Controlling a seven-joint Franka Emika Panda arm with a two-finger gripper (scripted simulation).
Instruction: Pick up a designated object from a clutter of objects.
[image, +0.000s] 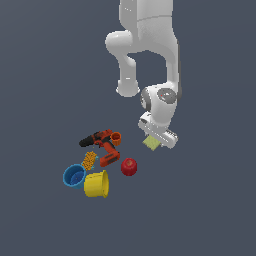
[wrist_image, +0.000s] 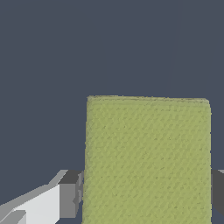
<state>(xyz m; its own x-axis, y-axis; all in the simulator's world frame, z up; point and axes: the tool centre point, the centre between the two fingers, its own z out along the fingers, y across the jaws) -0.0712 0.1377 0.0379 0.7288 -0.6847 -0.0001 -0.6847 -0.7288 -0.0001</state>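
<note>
gripper (image: 154, 141) sits w/ its fingers either side of the yellow-green pad (wrist_image: 148, 159). in the wrist view one finger (wrist_image: 69, 199) presses against one edge of the pad & the other finger (wrist_image: 218, 192) is against the opposite edge, so the jaws are pinched on the pad across its width. pad fills most of the space betw. the fingers and sticks out past the tips, textured face twd the wrist cam.

exterior view: only a small corner of the pad (image: 151, 143) shows under the white hand, rest hidden by the gripper body. can't tell from either view whether the pad is touching the dark floor (image: 210, 210) or lifted off it.

rest of the clutter lies apart from the gripper, off to the exterior view's left of it and nearer the cam:
- red ball (image: 129, 166), closest item to the gripper, not touching it
- red-black drill (image: 102, 145), lying on its side, beyond the ball
- small orange cup (image: 116, 138), right by the drill's body
- dotted orange-yellow block (image: 89, 160), just beside the drill's handle
- blue cup (image: 74, 176), tipped, opening twd the cam, touching or v. near the block
- yellow cup (image: 96, 183), on its side, next to the blue cup; farthest grp from the gripper

white arm (image: 150, 45) comes down from above, bent at the wrist over the pad.
</note>
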